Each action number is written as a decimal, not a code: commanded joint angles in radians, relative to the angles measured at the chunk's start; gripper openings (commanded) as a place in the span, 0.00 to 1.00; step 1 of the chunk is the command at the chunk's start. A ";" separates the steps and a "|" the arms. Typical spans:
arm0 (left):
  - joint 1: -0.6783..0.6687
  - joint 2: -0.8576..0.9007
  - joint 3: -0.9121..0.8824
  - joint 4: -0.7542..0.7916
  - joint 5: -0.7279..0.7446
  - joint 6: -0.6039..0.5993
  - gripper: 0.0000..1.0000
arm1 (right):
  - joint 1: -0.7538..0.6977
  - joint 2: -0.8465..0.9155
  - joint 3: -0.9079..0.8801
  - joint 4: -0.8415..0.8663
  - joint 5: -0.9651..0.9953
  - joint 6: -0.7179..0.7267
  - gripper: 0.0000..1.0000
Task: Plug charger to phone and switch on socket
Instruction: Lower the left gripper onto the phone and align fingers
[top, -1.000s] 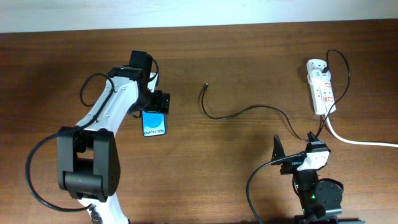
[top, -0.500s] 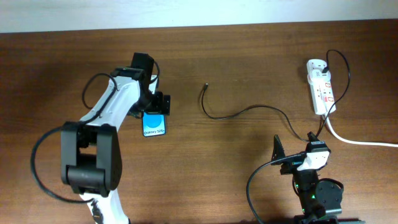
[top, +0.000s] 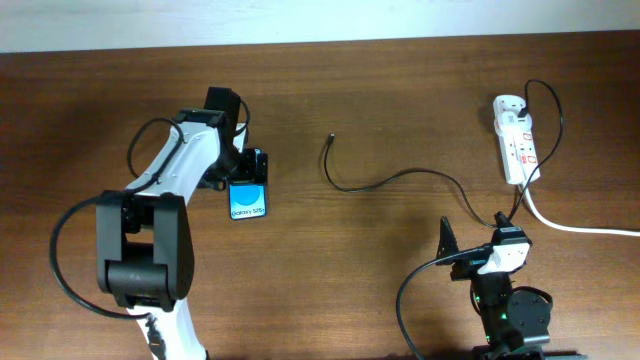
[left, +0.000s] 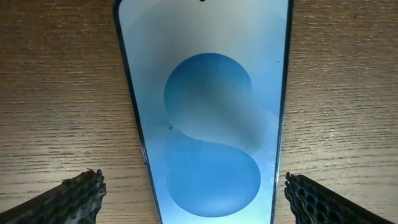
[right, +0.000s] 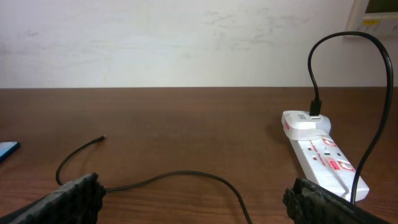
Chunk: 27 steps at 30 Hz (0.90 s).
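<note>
Left arm is out over the dark brown wooden surface (top: 400, 90), and its pincer (left: 202, 196) is spread wide. The two black honeycomb-patterned fingertips (left: 81, 193) sit one on each side of the black-edged smartphone with the bright blue screen (left: 205, 112). Bare wood shows between each tip and the phone's edge, so there is no grip on it. From overhead the phone (top: 248, 200) lies flat, screen up, on the left half of the surface. Its dark "Galaxy" lettering is at the end nearer the robot, and the pincer covers its far end.

Over to the long thin black charger cable (top: 400, 175): its small plug tip (top: 331, 138) lies loose on the wood to the right of the phone, well apart from it. The cable curves away rightward toward the white power strip with red switches (top: 517, 140) at the far right. In the right wrist view its other end arches up and drops into a white block (right: 308, 121) at the strip's far end. The strip's thick white cord (top: 580, 228) runs off the right edge.

Right arm sits low at the near edge, pincer (right: 199, 205) wide open too, nothing between its fingers. It faces the strip (right: 323, 155) and the pale wall (right: 186, 37) beyond.
</note>
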<state>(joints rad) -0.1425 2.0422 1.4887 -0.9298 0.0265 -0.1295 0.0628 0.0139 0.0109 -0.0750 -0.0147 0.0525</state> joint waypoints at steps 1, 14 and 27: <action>0.003 0.005 0.018 0.003 0.011 -0.016 0.99 | 0.009 -0.010 -0.005 -0.005 0.008 0.005 0.98; 0.003 0.006 0.017 0.024 0.011 -0.058 0.99 | 0.009 -0.010 -0.005 -0.005 0.008 0.005 0.98; -0.002 0.006 0.016 0.031 0.011 -0.057 0.99 | 0.009 -0.010 -0.005 -0.005 0.008 0.005 0.98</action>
<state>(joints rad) -0.1429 2.0422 1.4887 -0.9070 0.0269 -0.1772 0.0628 0.0139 0.0109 -0.0750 -0.0151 0.0532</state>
